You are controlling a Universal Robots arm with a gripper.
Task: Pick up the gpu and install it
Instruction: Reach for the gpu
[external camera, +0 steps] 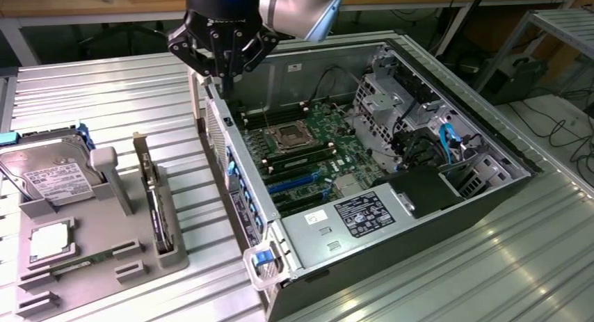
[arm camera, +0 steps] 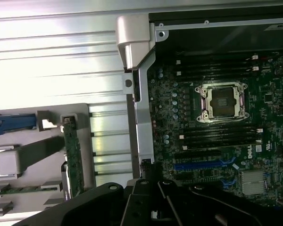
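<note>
The gpu (external camera: 153,197) is a thin dark card with a silver bracket. It stands on edge in a slot of the grey holder tray (external camera: 102,252) at the exterior view's left, and the wrist view sees it edge-on as a green strip, the gpu (arm camera: 73,157). My gripper (external camera: 225,78) hangs above the open computer case's near wall, up and to the right of the card and well apart from it. Its fingers are shut together with nothing between them. In the wrist view my gripper (arm camera: 150,175) sits over the case wall (arm camera: 142,117).
The open computer case (external camera: 390,218) lies on its side with the motherboard exposed: CPU socket (external camera: 286,135), blue expansion slots (external camera: 295,184). A silver hard drive (external camera: 51,176) and a small green memory stick (external camera: 79,264) also rest in the tray. Ribbed metal tabletop (external camera: 111,92) surrounds everything.
</note>
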